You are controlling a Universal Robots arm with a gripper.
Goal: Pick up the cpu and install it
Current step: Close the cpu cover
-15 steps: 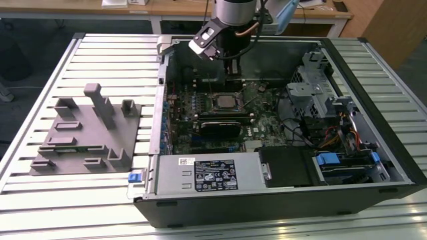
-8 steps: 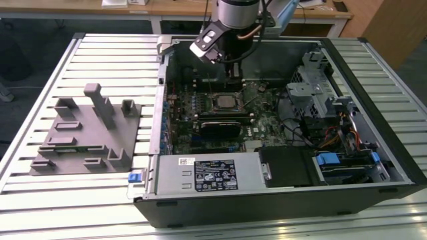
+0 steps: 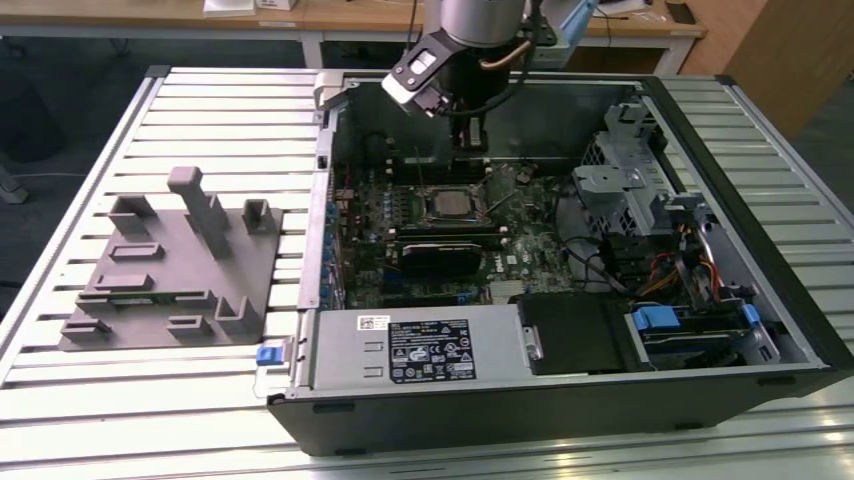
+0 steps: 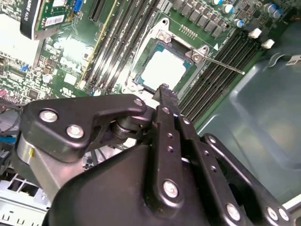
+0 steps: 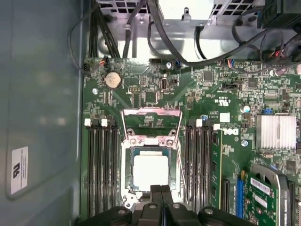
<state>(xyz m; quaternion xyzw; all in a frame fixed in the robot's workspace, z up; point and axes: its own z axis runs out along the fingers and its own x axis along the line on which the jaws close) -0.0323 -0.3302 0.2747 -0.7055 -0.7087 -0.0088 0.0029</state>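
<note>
White label on the power supply (image 3: 424,350), another sticker on the case wall (image 5: 19,169), and no print legible on either.

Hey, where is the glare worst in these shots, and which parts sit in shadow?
Second wrist view: the cpu top is washed out nearly white, and so is a patch of the motherboard. First wrist view: evenly lit, the cpu only pale. Exterior view: the computer case interior sits in shade.
</note>
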